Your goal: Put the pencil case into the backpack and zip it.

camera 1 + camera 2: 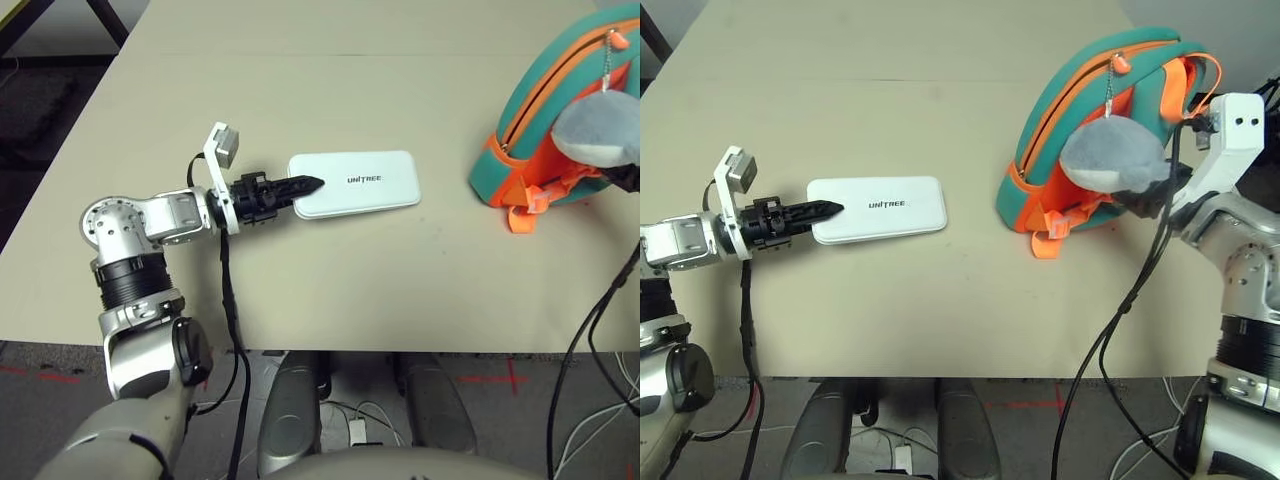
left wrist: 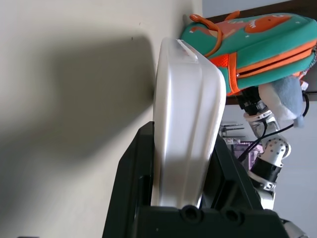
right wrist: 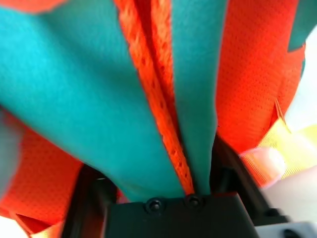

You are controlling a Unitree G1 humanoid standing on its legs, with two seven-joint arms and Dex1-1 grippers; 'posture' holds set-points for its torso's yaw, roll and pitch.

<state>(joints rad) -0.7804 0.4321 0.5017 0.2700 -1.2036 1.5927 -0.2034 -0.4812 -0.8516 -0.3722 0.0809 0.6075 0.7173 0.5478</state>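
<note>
The pencil case point(image 1: 355, 184) is being held flat above the beige worktop point(image 1: 300, 90), left of centre, with its black lettering facing up and its long side running left to right. The left gripper point(image 1: 300, 187) is reaching in from the left, above the surface, and its jaws are closed on the case's left short end: in the left wrist view one black finger point(image 2: 130, 183) is sitting on each side of the white shell point(image 2: 185, 124), pressed against it. The case is hanging in the air rather than resting on the worktop.

The backpack point(image 1: 1090, 130) is standing well apart from the case, on the right side of the worktop, with its orange zipper trim curving over the teal top and its orange straps point(image 1: 1045, 240) trailing toward the near edge. The grey plush whale charm point(image 1: 1110, 160) is hanging on a short chain in front of it. The right gripper point(image 3: 190, 186) is coming in from the right, behind the charm, and its jaws are closing on a fold of teal fabric and orange trim at the backpack's side, as the right wrist view shows close up.
</note>
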